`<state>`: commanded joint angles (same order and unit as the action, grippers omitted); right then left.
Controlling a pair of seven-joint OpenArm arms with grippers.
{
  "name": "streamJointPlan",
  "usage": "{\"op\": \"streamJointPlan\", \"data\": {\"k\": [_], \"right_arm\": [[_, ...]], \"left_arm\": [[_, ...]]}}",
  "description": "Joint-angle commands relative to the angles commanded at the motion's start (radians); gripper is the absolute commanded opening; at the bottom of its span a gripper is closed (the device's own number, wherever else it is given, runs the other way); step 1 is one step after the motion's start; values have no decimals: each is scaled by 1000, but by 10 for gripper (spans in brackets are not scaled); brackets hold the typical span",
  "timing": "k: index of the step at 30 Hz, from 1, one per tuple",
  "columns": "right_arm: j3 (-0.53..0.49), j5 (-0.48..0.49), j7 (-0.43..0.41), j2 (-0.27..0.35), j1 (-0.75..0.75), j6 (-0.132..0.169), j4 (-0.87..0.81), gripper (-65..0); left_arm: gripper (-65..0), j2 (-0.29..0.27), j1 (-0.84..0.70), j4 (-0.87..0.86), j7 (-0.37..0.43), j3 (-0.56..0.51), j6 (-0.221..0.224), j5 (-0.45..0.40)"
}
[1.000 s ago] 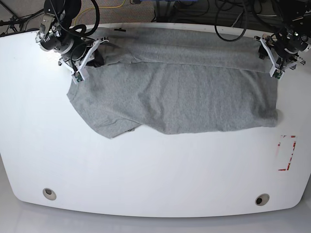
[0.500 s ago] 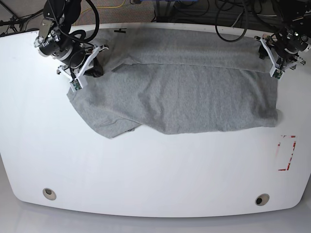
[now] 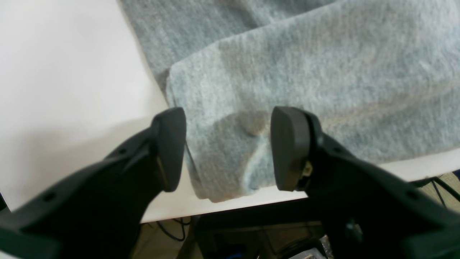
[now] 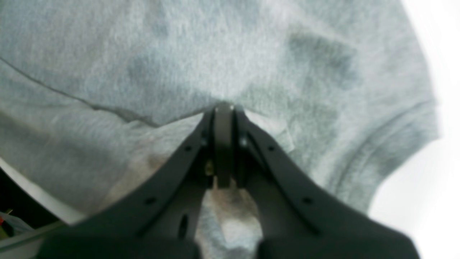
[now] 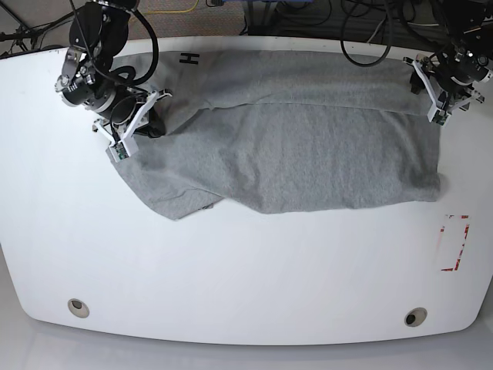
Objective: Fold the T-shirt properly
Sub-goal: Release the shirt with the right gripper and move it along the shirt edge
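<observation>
Clearly the shirt [image 5: 293, 146] is mid-fold: it lies spread across the far half of the worktop [image 5: 231, 270], its far edge doubled over toward the near side. The right gripper [image 4: 223, 108] has its jaws closed on a pinch of cloth at the sleeve end, so that corner looks to be the one in carriage. The left gripper [image 3: 228, 144] hangs with jaws well apart over the opposite corner, fabric between them but not clamped. Next, I judge, the right jaws should open and let go of the cloth while the left gripper stays where it is, still open. Hidden: most of the lettering, only one dark letter [image 5: 187, 58] showing beyond the right jaws; the blurred right-wrist view obscures how many layers are caught.
</observation>
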<state>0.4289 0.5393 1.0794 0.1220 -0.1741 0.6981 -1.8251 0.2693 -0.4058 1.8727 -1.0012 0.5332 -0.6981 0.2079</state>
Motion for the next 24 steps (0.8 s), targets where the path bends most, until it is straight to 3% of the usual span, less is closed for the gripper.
{"op": "streamJointPlan", "data": {"k": [8,12,17,20,24], "right_arm": [[0,0,2,0,44,0,51,-617],[3,-2,3,0,44,0,43,-479],[6,-2,3,40,43,0,43,-209],[9,-3,-3,63,43,0,43,-90],[9,-5,-20,91,61,0,52,-68]], "left_arm": [[-304,0,0,0,0,0,0,0],[-304,0,0,0,0,0,0,0],[-304,0,0,0,0,0,0,0],[-304,0,3,0,-3,3,0,6],[-304,0,6,5,-5,3,0,8]]}}
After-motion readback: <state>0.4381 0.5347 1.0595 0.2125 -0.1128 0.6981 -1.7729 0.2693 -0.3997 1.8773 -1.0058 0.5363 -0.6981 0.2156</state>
